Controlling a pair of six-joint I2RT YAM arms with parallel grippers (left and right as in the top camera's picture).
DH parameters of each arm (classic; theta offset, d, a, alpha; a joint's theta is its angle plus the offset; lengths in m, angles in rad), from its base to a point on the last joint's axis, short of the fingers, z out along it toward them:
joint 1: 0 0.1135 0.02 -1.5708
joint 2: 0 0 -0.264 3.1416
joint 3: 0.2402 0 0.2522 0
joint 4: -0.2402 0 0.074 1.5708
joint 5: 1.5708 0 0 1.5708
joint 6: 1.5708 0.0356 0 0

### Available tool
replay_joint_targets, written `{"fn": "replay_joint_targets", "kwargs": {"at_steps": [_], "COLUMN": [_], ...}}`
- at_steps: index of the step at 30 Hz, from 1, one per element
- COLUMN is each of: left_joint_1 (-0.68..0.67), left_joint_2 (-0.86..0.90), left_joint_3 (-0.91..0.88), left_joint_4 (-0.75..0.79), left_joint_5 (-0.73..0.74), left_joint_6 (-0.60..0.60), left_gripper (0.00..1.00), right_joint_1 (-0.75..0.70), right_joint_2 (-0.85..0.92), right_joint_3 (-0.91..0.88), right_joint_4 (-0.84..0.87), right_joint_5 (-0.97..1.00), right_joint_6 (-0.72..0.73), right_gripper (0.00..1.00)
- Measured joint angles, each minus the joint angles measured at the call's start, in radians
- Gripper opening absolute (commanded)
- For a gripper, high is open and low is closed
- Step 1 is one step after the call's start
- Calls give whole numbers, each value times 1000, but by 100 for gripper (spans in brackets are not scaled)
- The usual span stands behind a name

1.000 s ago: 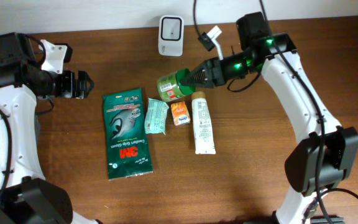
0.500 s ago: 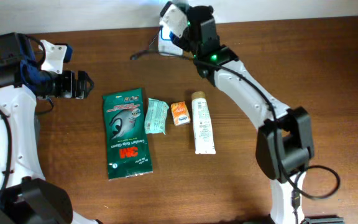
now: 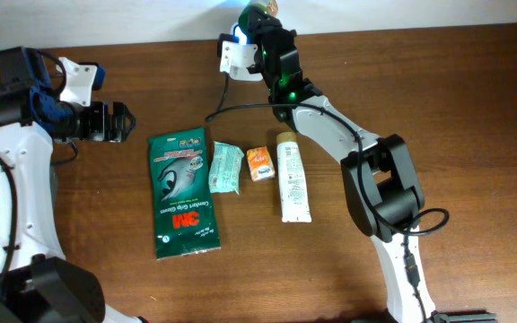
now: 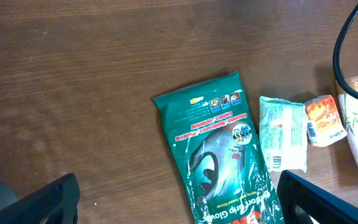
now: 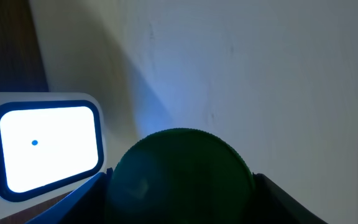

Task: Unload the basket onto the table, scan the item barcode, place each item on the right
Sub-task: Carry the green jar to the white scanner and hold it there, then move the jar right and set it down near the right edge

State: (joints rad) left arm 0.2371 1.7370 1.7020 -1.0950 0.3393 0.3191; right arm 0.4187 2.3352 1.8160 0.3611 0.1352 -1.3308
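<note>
My right jaws pinch the jar [image 5: 179, 177] by the scanner [image 5: 45, 146], left jaws spread; any slackening drops it.

Dk-green plastic glove pkt [image 3: 184, 193] is lettered red/white; white box scanner [image 5: 45, 146] is rimmed blue; round jar lid [image 5: 182, 174] is coloured dk green.
</note>
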Motion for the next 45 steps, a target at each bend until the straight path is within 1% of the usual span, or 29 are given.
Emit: {"fn": "replay_joint_targets", "kwargs": {"at_steps": [2,7,8,9,11,13,16,18,19,20,24,25,28,30,31,36,38,39,41,43,45], "left_joint_1": [0,0,0,0,0,0,0,0,0,0,0,0,0,0,0,0,0,0,0,0,0], "left_joint_2": [0,0,0,0,0,0,0,0,0,0,0,0,0,0,0,0,0,0,0,0,0], "left_joint_3": [0,0,0,0,0,0,0,0,0,0,0,0,0,0,0,0,0,0,0,0,0], "left_joint_4": [0,0,0,0,1,1,-1,0,0,0,1,0,0,0,1,0,0,0,1,0,0], "left_joint_5": [0,0,0,0,0,0,0,0,0,0,0,0,0,0,0,0,0,0,0,0,0], "left_joint_6": [0,0,0,0,0,0,0,0,0,0,0,0,0,0,0,0,0,0,0,0,0], "left_gripper": [99,99,99,99,99,99,99,99,99,99,99,99,99,99,99,99,99,99,99,99,99], "right_joint_1": [0,-32,-59,-88,-138,-207,-248,-264,-274,-299,-392,-422,-490,-510,-510,-509,-509,-509,-509,-509,-509], "right_joint_2": [0,-1,-6,-10,-16,-21,-47,-88,-117,-161,-225,-225,-225,-226,-226,-241,-314,-373,-502,-578,-601], "right_joint_3": [0,0,1,2,5,6,6,6,7,7,13,6,-66,-122,-133,-143,-142,-126,-84,-69,-64], "right_joint_4": [0,-7,-71,-118,-240,-370,-499,-609,-684,-799,-1059,-1097,-1095,-1083,-1079,-1088,-1107,-1127,-1172,-1245,-1313], "right_joint_5": [24,188,237,260,281,278,217,137,82,2,-135,-160,-229,-281,-298,-322,-322,-328,-423,-581,-730], "right_joint_6": [65,359,462,524,665,842,997,1086,1115,1144,1172,1173,1119,1048,1020,982,1007,1059,1194,1251,1279], "right_gripper": [59,59,59,59,59,59,59,59,59,59,58,58,59,91,98,98,98,98,98,98,98]}}
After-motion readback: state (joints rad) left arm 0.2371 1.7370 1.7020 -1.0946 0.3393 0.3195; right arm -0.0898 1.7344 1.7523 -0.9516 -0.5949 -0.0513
